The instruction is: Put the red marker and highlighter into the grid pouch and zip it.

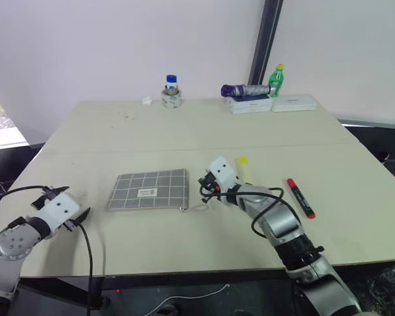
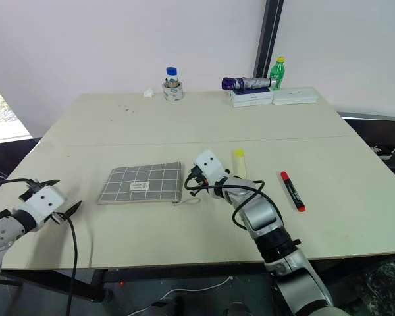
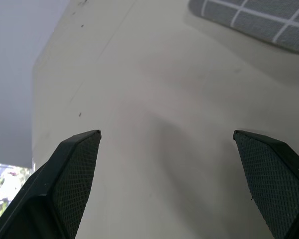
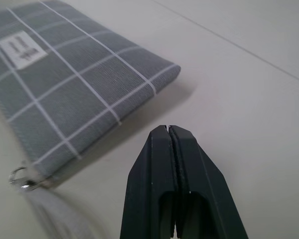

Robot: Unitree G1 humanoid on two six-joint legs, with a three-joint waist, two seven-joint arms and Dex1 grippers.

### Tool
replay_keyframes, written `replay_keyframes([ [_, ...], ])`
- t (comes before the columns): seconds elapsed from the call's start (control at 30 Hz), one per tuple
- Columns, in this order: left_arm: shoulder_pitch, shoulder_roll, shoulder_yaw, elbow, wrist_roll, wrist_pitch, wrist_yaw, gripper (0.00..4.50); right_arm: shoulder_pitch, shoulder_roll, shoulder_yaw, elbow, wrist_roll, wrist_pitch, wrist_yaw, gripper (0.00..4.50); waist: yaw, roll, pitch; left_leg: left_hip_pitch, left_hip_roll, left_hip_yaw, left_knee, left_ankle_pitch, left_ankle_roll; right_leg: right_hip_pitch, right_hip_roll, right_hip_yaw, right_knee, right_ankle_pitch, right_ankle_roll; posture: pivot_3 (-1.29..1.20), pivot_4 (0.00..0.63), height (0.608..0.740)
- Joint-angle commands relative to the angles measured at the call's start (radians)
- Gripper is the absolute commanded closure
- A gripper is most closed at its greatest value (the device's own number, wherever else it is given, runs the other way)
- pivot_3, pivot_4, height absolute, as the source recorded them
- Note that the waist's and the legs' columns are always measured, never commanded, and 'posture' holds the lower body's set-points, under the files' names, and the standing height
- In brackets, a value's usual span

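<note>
So the grid pouch (image 1: 149, 190) is lying flat near the middle of the table (image 1: 184, 131), long side running left-right, zipped end with the metal ring and pale pull cord (image 1: 196, 207) pointed toward the robot's right. The right gripper (image 4: 169, 130) is moving just beside that end, fingers clenched tight together with nothing pinched between them. The pouch corner sits just ahead of the tips, not touched.

The highlighter (image 1: 243, 168) is found right behind that wrist, long axis running away from the robot. The red marker (image 1: 301, 197) is further out to the right, also pointing roughly away, slightly slanted. Both are well apart from the left gripper (image 1: 71, 205), which is held wide open and empty over bare table near the left edge, with the pouch off to its right.

Right arm is clearly the nearer one for the pull cord and both pens. Likely the zipper gets tackled first, and the jaws would need to be spread for that.
</note>
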Motion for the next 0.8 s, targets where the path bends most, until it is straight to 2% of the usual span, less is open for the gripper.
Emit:
replay_keyframes([
  [0.03, -0.045, 0.029, -0.049, 0.049, 0.031, -0.087, -0.026, 0.0, -0.07, 0.041, -0.009, 0.117, -0.043, -0.057, -0.039, 4.45, 0.0, 0.0, 0.0, 0.0, 0.0, 0.0, 0.0, 0.0, -0.001, 0.0, 0.0, 0.0, 0.002, 0.0, 0.0, 0.0, 0.15, 0.74],
  [0.4, -0.181, 0.02, -0.181, 0.191, 0.045, -0.212, -0.144, 0.0, -0.237, 0.138, -0.006, 0.457, -0.104, -0.239, 0.007, 4.45, -0.003, 0.0, 0.0, 0.002, -0.001, 0.0, 0.0, 0.001, -0.001, 0.0, 0.002, 0.0, 0.004, 0.0, 0.0, 0.0, 0.15, 0.74],
  [0.63, -0.21, 0.009, -0.219, 0.211, 0.029, -0.267, -0.205, 0.0, -0.285, 0.155, -0.007, 0.538, -0.13, -0.326, 0.06, 4.45, -0.003, 0.001, 0.0, 0.003, -0.001, 0.0, 0.0, 0.001, -0.001, 0.0, 0.003, 0.0, 0.004, 0.0, 0.0, 0.0, 0.15, 0.74],
  [0.8, -0.209, -0.016, -0.238, 0.152, -0.004, -0.27, -0.254, 0.0, -0.287, 0.151, -0.014, 0.559, -0.147, -0.351, 0.08, 4.45, -0.002, 0.001, 0.0, 0.003, -0.001, 0.0, 0.0, 0.001, -0.001, 0.0, 0.003, 0.001, 0.004, 0.0, 0.0, 0.0, 0.15, 0.74],
])
